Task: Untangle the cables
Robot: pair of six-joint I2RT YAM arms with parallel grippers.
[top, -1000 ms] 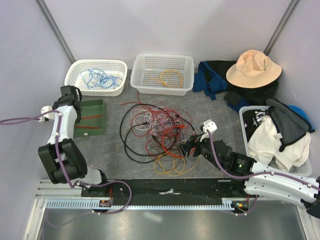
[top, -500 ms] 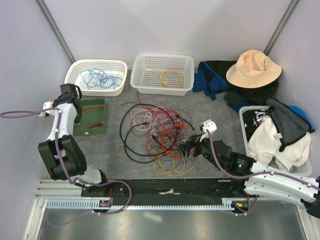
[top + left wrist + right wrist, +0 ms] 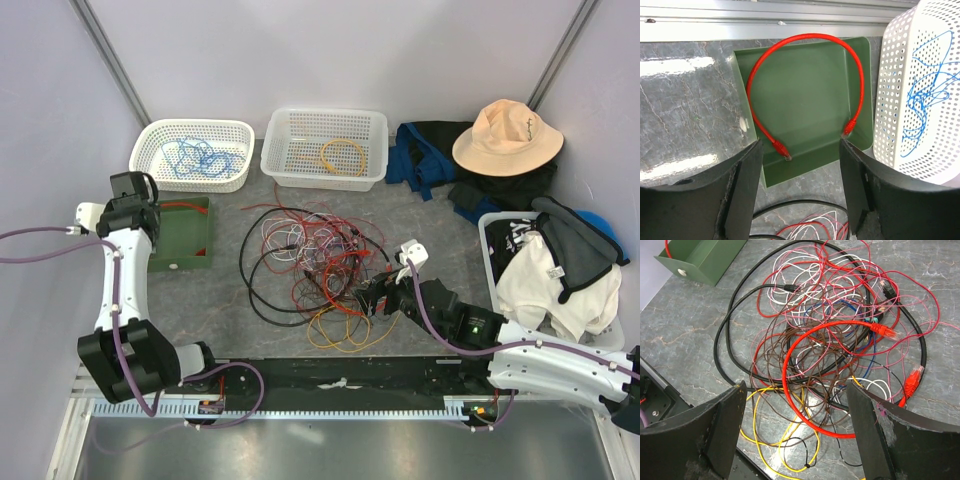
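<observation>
My left end effector (image 3: 800,146) has just spread open and lifted, leaving the red cable (image 3: 805,37) loose in the green tray (image 3: 807,90); one sorted, the tangle (image 3: 315,265) waits.

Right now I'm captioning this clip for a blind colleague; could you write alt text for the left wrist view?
A red cable lies in a loop inside a green tray, seen between the spread, empty fingers of the left tool. A white basket holding a blue cable stands at the right, on a grey marbled table.
</observation>
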